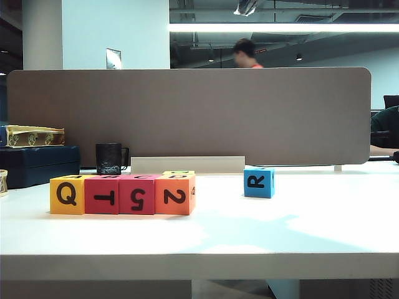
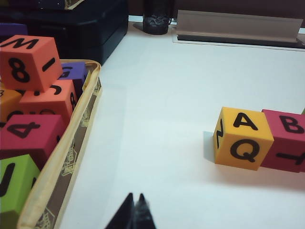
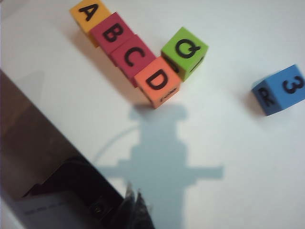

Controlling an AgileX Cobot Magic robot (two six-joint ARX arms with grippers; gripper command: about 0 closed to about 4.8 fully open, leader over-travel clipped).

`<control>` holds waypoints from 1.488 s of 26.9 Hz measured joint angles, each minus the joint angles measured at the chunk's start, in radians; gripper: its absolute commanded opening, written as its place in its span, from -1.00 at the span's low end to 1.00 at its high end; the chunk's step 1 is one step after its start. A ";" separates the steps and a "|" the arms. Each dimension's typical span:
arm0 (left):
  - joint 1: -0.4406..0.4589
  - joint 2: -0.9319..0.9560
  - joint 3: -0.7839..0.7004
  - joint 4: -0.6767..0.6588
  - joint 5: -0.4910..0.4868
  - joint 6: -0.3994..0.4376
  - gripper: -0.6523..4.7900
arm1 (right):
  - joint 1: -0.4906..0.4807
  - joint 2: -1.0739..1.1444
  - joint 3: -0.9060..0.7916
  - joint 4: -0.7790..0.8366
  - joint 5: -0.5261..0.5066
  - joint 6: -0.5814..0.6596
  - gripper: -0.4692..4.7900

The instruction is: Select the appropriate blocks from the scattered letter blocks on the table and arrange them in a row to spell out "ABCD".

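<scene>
Yellow-to-orange block row (image 1: 122, 194) runs sideways, ABCD tops up; left gripper (image 2: 134, 210), right gripper (image 3: 135, 205) closed, empty.

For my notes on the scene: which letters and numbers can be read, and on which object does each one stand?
"A", "Q": yellow block
"B", "T": first red block
"C", "5": second red block
"D", "2": orange block
"Q": green block
"R", "3": blue block
"M", "8", "I": orange-red block in the box
Other box blocks: partly hidden, unclear.
</scene>
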 measured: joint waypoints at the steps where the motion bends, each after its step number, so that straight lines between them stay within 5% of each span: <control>1: 0.000 0.000 0.000 0.000 0.000 0.000 -0.78 | -0.001 -0.002 0.000 0.012 0.013 -0.003 -0.82; 11: 0.000 0.000 0.000 0.000 0.000 0.000 -0.78 | -0.141 -0.253 -0.273 0.580 0.041 -0.007 -0.82; 18: 0.000 0.000 0.000 0.000 0.000 0.000 -0.78 | -0.387 -0.505 -0.623 0.938 0.048 -0.008 -0.82; 30: 0.000 0.000 0.000 0.000 0.000 -0.002 -0.78 | -0.571 -0.762 -1.013 1.019 0.195 -0.008 -0.82; 40: 0.000 0.000 0.000 0.000 0.000 -0.002 -0.78 | -0.621 -0.949 -1.232 1.026 0.194 -0.008 -0.82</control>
